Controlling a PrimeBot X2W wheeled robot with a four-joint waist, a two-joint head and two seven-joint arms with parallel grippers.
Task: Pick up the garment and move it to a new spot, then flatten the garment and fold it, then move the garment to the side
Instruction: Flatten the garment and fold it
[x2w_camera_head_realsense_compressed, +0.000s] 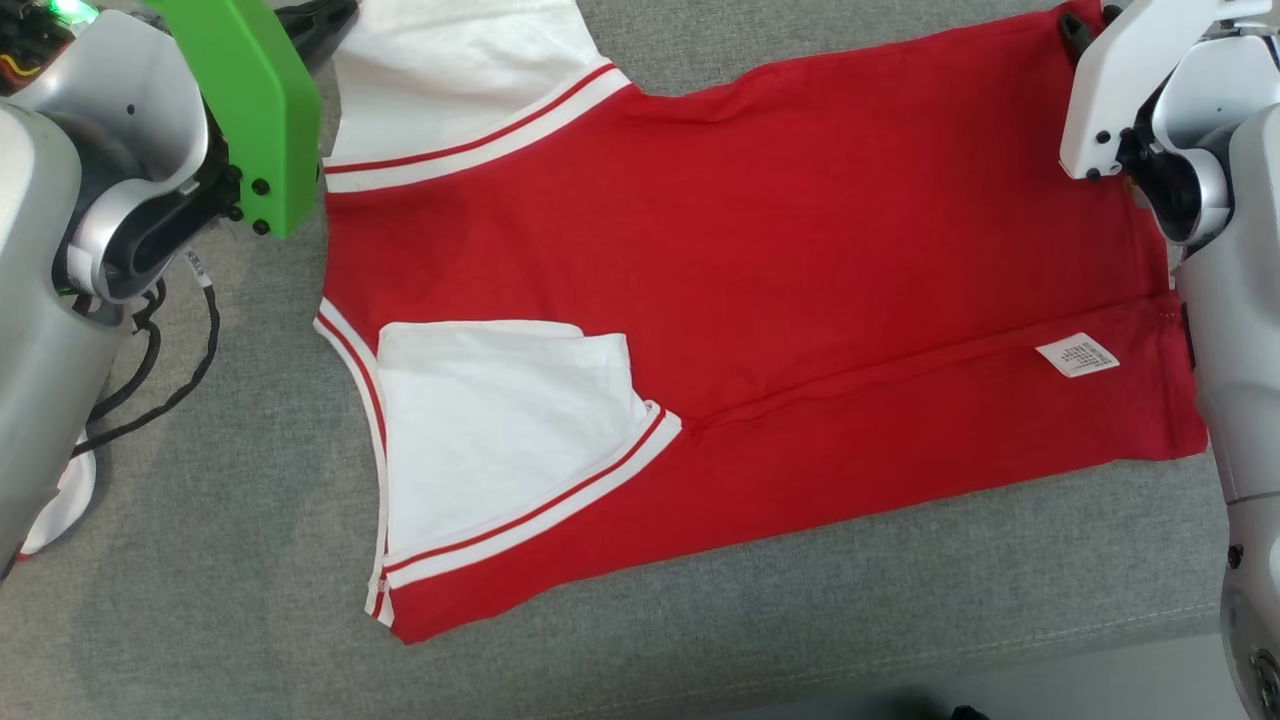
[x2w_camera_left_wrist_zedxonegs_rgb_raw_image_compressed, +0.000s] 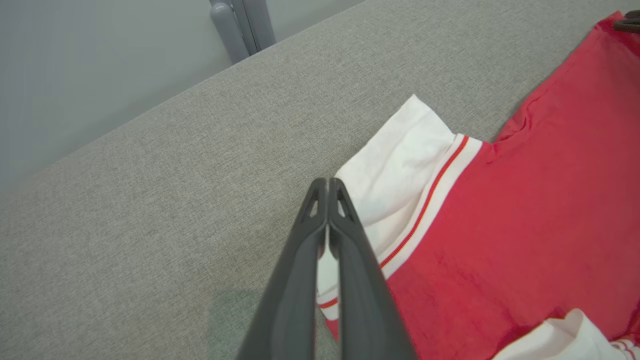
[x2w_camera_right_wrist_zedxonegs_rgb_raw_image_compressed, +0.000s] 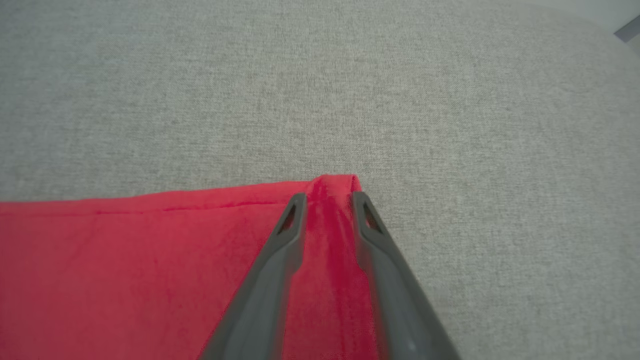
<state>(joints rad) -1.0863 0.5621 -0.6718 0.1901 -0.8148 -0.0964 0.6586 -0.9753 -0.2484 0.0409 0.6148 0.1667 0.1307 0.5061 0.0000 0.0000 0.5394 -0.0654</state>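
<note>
The garment is a red top with white sleeves, spread flat on the grey padded surface. Its near sleeve is folded in onto the red body, and its far sleeve lies out flat. My left gripper is shut, with its tips over the outer edge of the far sleeve; I cannot tell whether cloth is pinched. My right gripper straddles the garment's far hem corner. Its jaws are partly apart, and a ridge of red cloth is bunched between them. A white label shows near the hem.
The surface's front edge runs along the bottom right, with pale floor beyond it. A black cable hangs beside my left arm. Grey posts stand behind the surface's far edge. Bare grey surface lies beyond the garment's hem corner.
</note>
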